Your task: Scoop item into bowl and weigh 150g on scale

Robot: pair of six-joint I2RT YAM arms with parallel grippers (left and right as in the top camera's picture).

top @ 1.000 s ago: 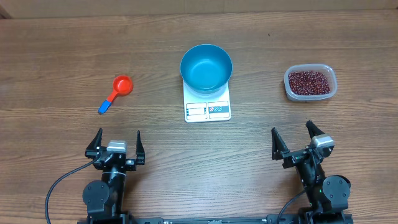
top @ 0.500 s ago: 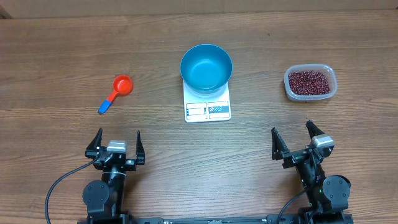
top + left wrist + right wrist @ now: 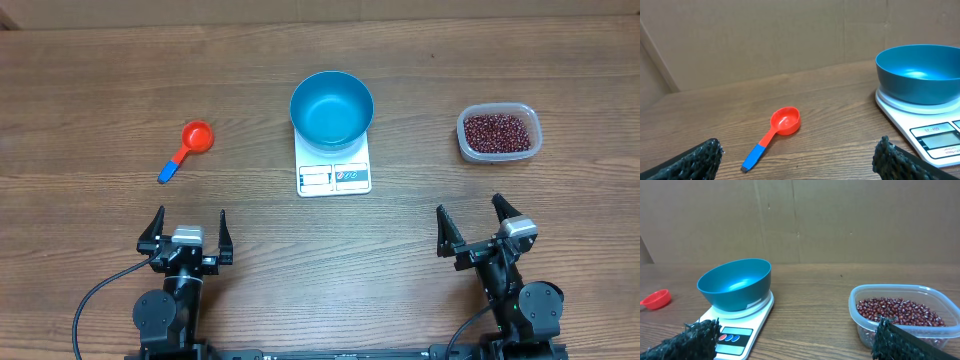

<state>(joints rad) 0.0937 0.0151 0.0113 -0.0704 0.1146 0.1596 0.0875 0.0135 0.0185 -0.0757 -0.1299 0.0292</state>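
Note:
The blue bowl [image 3: 332, 108] [image 3: 920, 72] [image 3: 735, 284] stands empty on the white scale [image 3: 334, 176] [image 3: 935, 137] [image 3: 735, 332] at the table's middle. Dark red-brown beans [image 3: 496, 130] [image 3: 900, 311] fill a clear plastic tub [image 3: 499, 152] [image 3: 895, 331] at the right. A red-orange scoop with a blue handle [image 3: 186, 149] [image 3: 774, 134] lies at the left. My left gripper [image 3: 186, 232] [image 3: 797, 159] is open near the front edge, below the scoop. My right gripper [image 3: 478, 227] [image 3: 792, 340] is open near the front edge, below the tub. Neither holds anything.
A brown cardboard wall [image 3: 790, 35] [image 3: 840, 215] stands behind the wooden table [image 3: 100, 80].

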